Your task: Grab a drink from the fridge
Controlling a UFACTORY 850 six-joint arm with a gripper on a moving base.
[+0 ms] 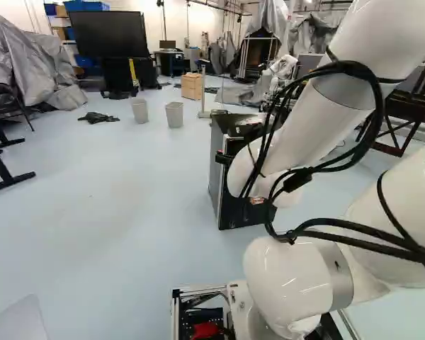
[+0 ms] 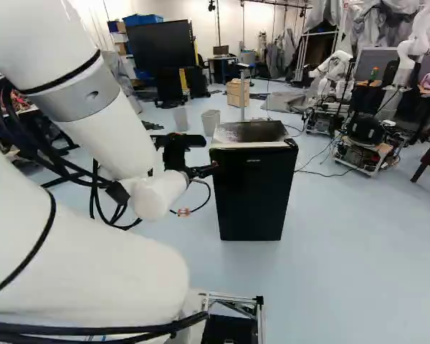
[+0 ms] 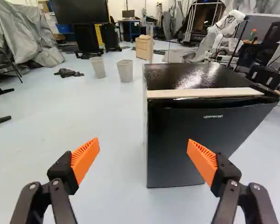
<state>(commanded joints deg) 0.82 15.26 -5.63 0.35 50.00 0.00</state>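
In the right base view my gripper [image 2: 208, 156] is beside the upper left edge of the small black fridge [image 2: 252, 193]. The wrist view shows the gripper [image 3: 143, 157] open, its orange pads wide apart with nothing held between them. Ahead of it stands the fridge [image 3: 186, 140], its front on the side of one finger and bare floor on the side of the other. The fridge door looks closed, with a pale strip along its top edge. No drink shows; the fridge's inside is hidden. My arm covers part of the fridge [image 1: 217, 159] in the left base view.
Two grey bins [image 3: 125, 71] and a dark cloth [image 3: 68, 73] lie beyond the fridge on the floor, with a wooden cabinet [image 3: 143, 47] farther back. Another robot [image 2: 333, 68] stands behind the fridge to the right, near wheeled equipment [image 2: 365, 147] and cables. Table legs [image 1: 3, 164] stand at the far left.
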